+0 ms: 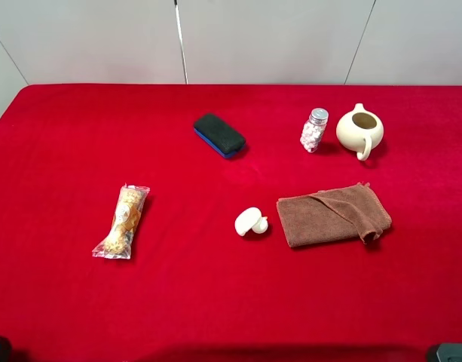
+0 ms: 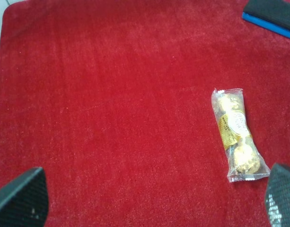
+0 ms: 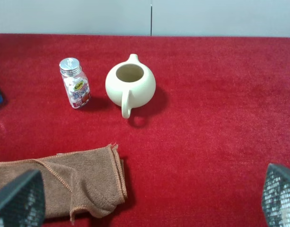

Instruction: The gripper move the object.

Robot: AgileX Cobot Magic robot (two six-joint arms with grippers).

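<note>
From my remote station I see a wide table covered edge to edge in bright red velvety cloth, its nap catching small specks of light. Behind the table's far edge stands a pale grey-white panelled wall, split by thin dark vertical seams, one near the middle and slanted ones toward each side. Lighting is even and soft, from above, leaving only short, faint shadows on the cloth.

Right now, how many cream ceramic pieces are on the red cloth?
2: the teapot at the back right beside the small jar, and its lid just left of the brown towel.
</note>
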